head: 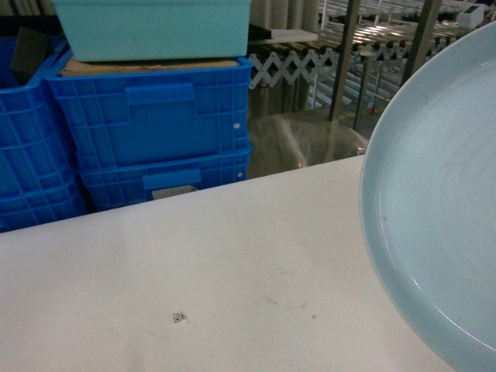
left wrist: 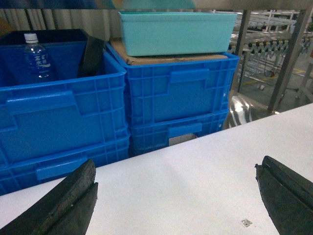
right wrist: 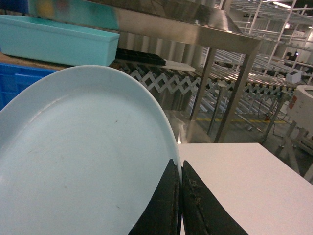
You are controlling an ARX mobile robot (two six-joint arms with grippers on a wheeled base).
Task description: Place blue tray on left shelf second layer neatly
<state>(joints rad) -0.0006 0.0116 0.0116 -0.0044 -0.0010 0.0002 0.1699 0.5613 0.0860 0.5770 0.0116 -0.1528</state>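
A: Where's the blue tray point(right wrist: 83, 156)?
B: Off the white table point(head: 232, 271), right gripper point(right wrist: 180, 196) pinched on its rim. Left gripper point(left wrist: 176, 196) spread wide, holding nothing.
A: Tip?
B: Keep it level and clear of the blue crates point(left wrist: 176, 93); the steel shelf point(right wrist: 195, 29) sits above them, and which layer that is isn't clear.

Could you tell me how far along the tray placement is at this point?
Done: the right gripper has its jaws shut on the rim of the blue tray, lifted above the white table. In hand: carrying it. Left: setting it on the steel shelf. The left gripper is open and empty.
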